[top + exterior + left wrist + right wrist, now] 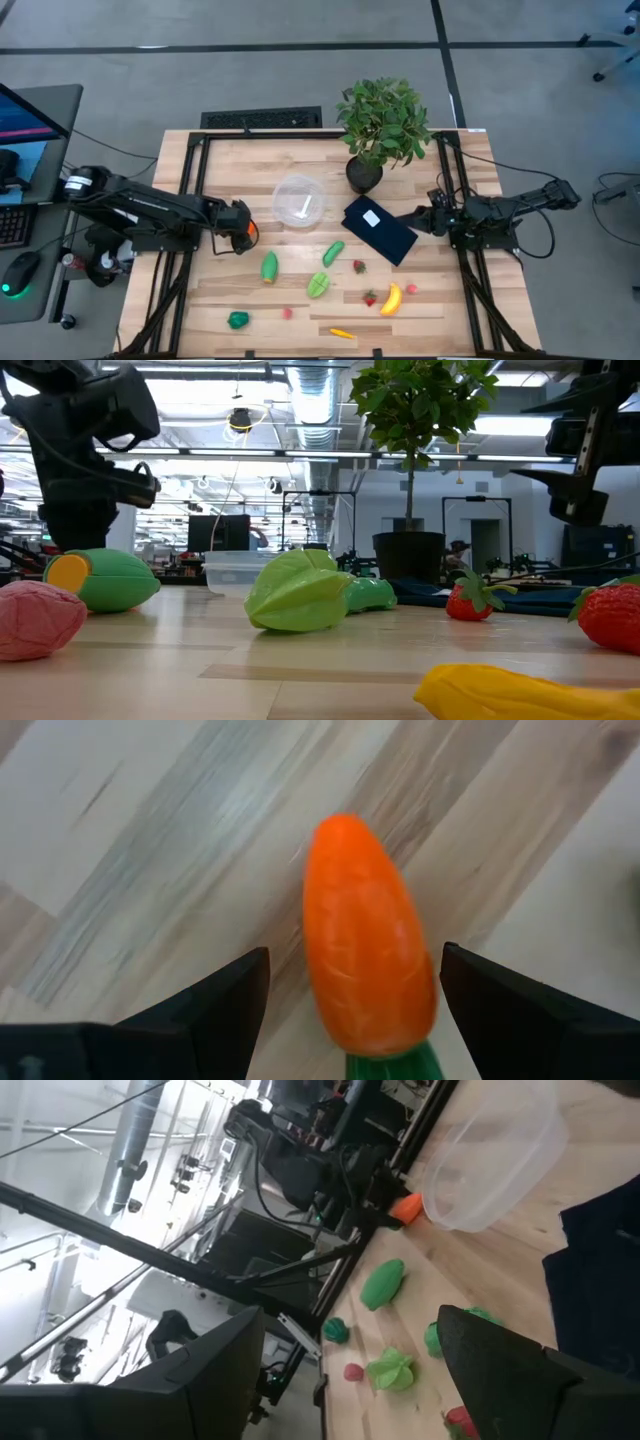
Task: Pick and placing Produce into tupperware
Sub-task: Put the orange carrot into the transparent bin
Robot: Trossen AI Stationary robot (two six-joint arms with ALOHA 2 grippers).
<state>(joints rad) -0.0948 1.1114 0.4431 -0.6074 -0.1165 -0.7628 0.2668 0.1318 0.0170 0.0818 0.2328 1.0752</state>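
An orange carrot (365,940) with a green top lies on the wooden table at its left side, near the clear round tupperware (299,201). My left gripper (355,965) points steeply down over the carrot and is open, with one finger on each side of it and a gap at both. More produce lies toward the near edge: a green cucumber (270,266), a green star-shaped fruit (318,286), a yellow banana (391,298) and red strawberries (359,266). My right gripper (412,214) waits open and level at the right side.
A leafy potted plant (380,125) stands at the far right. A dark blue flat rectangle with a white label (380,230) lies between the tupperware and my right gripper. Black frame rails (190,180) run along both sides of the table.
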